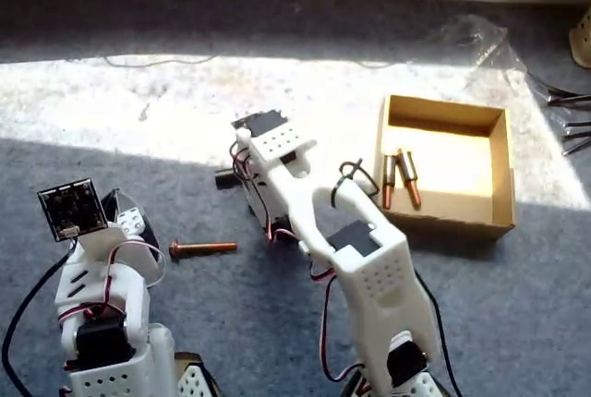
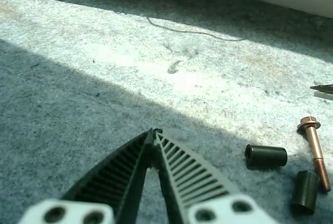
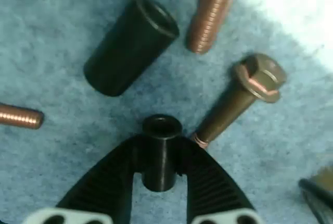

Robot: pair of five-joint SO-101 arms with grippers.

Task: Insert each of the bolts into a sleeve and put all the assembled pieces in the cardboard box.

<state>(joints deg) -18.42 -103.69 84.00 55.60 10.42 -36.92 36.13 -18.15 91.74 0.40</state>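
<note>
My right gripper point(image 3: 158, 143) is shut on a short black sleeve point(image 3: 158, 153), held low over the grey carpet. Close around it lie a second black sleeve point(image 3: 132, 44), a copper flanged bolt point(image 3: 239, 101) and the threaded ends of two more bolts point(image 3: 210, 13) point(image 3: 21, 116). My left gripper point(image 2: 153, 133) is shut with nothing in it, above bare carpet; off to its side are two black sleeves point(image 2: 266, 156) point(image 2: 305, 190) and a bolt point(image 2: 315, 151). In the high view one bolt point(image 1: 203, 248) lies between the arms. The cardboard box point(image 1: 503, 171) holds two copper bolts point(image 1: 399, 180).
A clear plastic bag point(image 1: 476, 42) lies behind the box, and dark tool handles point(image 1: 572, 125) stick in from the right edge. A thin wire point(image 1: 157, 60) runs across the sunlit carpet at the back. The right arm point(image 1: 305, 203) stretches over the middle.
</note>
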